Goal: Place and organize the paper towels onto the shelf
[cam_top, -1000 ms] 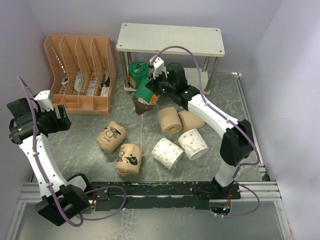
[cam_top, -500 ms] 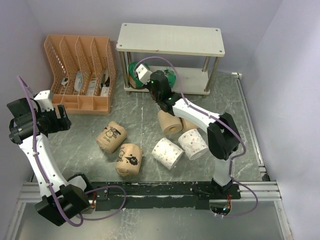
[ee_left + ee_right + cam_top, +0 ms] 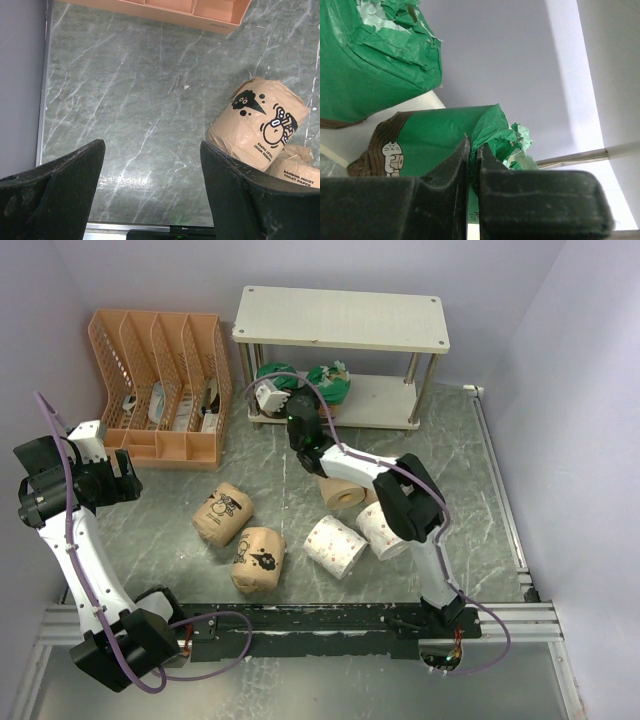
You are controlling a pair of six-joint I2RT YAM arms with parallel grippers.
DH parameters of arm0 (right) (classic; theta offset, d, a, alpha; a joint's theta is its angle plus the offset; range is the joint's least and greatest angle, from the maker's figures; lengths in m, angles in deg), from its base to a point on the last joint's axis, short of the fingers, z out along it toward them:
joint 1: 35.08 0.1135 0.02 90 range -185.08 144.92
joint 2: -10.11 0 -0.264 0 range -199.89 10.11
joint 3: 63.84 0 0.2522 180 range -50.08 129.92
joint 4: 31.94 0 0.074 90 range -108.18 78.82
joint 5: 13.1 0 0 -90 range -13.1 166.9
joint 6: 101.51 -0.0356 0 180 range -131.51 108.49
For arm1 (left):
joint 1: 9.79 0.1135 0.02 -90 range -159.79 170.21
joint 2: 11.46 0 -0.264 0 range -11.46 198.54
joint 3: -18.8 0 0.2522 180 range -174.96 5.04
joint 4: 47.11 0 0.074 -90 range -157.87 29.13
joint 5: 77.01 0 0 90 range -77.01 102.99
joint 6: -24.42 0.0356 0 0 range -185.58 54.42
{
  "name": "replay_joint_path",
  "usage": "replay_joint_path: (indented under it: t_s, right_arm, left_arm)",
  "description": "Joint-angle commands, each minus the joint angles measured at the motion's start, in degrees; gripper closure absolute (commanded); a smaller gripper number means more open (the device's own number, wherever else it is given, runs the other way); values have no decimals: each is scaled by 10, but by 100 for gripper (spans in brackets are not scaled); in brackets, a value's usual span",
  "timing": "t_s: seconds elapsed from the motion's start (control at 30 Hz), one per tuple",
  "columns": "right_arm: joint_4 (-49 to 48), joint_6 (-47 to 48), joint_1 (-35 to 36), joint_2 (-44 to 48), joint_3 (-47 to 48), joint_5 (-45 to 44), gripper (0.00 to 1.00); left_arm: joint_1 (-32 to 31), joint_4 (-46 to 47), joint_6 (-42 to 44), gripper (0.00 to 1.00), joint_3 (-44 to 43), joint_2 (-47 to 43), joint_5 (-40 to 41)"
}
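My right gripper (image 3: 472, 148) is shut on the crumpled green top of a brown-wrapped paper towel roll (image 3: 435, 137). A second green-topped roll (image 3: 375, 65) sits close beside it. From above, my right gripper (image 3: 288, 392) reaches under the shelf's top board (image 3: 340, 318) at the left end of the lower board (image 3: 380, 400). Both green tops (image 3: 328, 381) show there. I cannot tell whether the held roll rests on the board. My left gripper (image 3: 151, 145) hangs open over bare table, left of a tan roll with black prints (image 3: 260, 125).
On the table lie two printed tan rolls (image 3: 222, 512) (image 3: 258, 558), two plain tan rolls (image 3: 340, 490) partly under my right arm, and two dotted white rolls (image 3: 335, 545) (image 3: 390, 530). An orange file organizer (image 3: 165, 390) stands left of the shelf.
My right gripper has carried the green-topped roll from in front of the shelf back and slightly right, in under the top board. The left arm has not moved.
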Motion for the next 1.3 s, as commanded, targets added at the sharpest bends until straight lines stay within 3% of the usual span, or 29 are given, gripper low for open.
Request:
replay_joint_path:
  t_s: [0.0,0.2,0.57,0.73,0.8,0.83,0.87,0.9,0.93,0.97,1.0,1.27]
  right_arm:
    - [-111,101,2,-38,44,-24,100]
    - [-172,177,1,-109,88,-23,100]
    - [-138,146,-5,-158,145,2,100]
    - [-208,146,-15,-175,134,12,98]
    - [-208,123,-18,-168,124,18,86]
    - [-210,110,-19,-163,120,19,74]
    - [-216,96,-19,-158,115,18,47]
    - [-216,78,-19,-152,110,19,32]
    - [-211,64,-19,-145,107,21,29]
    - [-198,48,-19,-132,102,24,8]
    - [-191,28,-19,-120,96,26,1]
    - [-228,-67,10,34,-47,-11,0]
  left_arm:
    - [8,8,-4,12,-3,-8,-3]
    - [10,7,-4,12,-3,-7,-3]
    - [12,8,-5,12,-2,-7,-3]
    - [11,10,-7,12,-1,-6,-2]
    - [12,9,-5,12,-1,-4,-4]
    - [13,9,-5,12,-1,-4,-5]
    - [13,9,-5,12,-1,-4,-5]
    - [14,9,-4,12,-1,-3,-5]
    - [15,9,-4,12,-1,-4,-4]
    - [15,9,-5,12,-2,-5,-5]
    - [16,9,-5,12,-2,-5,-5]
    - [20,7,-3,12,-2,-10,-8]
